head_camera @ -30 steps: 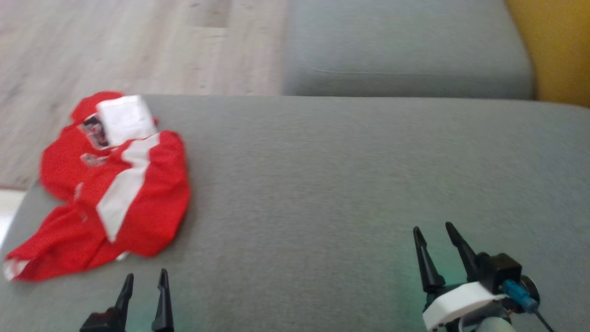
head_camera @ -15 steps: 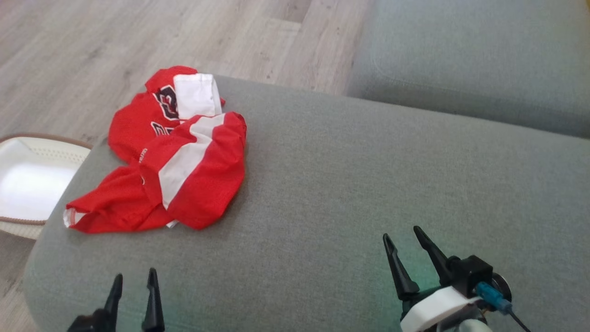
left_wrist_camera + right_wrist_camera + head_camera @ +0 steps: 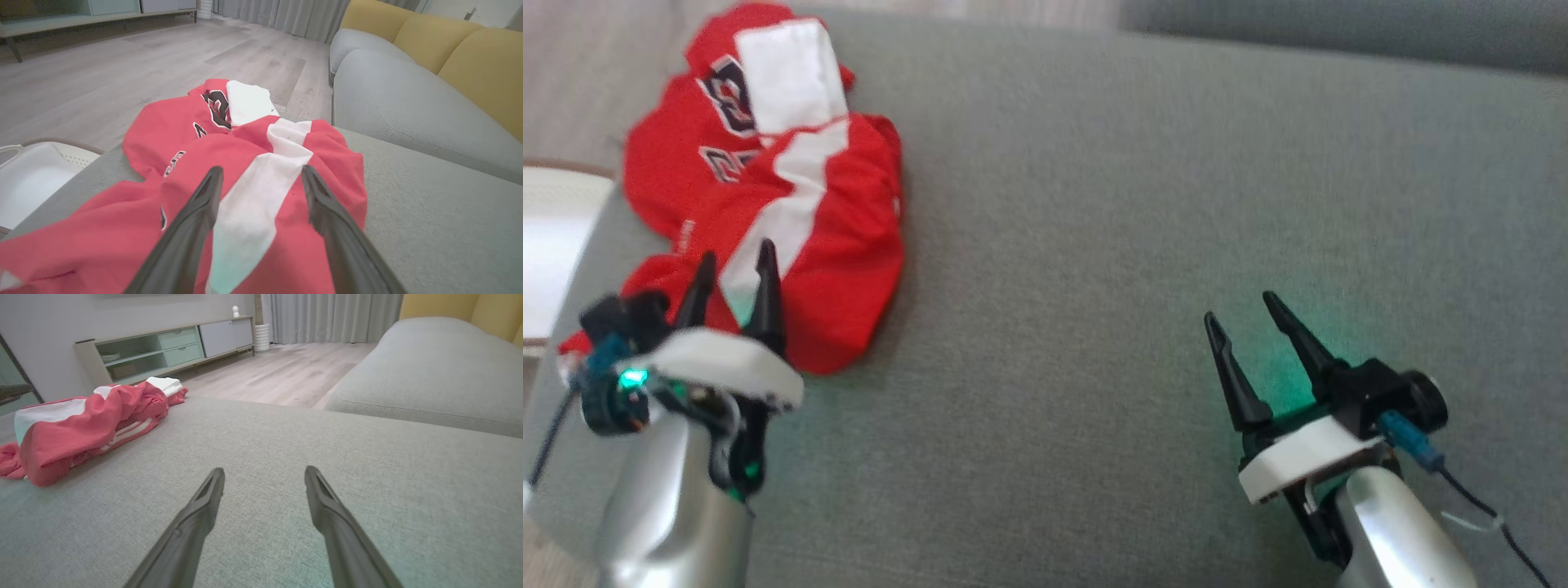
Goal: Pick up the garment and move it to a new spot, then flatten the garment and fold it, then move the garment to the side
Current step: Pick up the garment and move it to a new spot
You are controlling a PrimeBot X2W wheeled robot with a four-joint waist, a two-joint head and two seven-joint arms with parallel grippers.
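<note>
The garment is a crumpled red jersey with white stripes and dark lettering, lying at the left end of a grey couch cushion. My left gripper is open and hovers just above the near part of the garment, its fingers straddling a white stripe with nothing held. My right gripper is open over bare cushion, well to the right of the garment. In the right wrist view its fingertips point across the cushion with the jersey far off to the left.
A white basket with a brown rim stands on the floor beside the cushion's left edge, also seen as the basket. A second grey seat with yellow backrests lies beyond. Wooden floor and a low cabinet are farther off.
The head camera has tilted down and the whole picture shifted. My left arm has risen into view and reached forward over the garment's near edge. Both grippers stay open.
</note>
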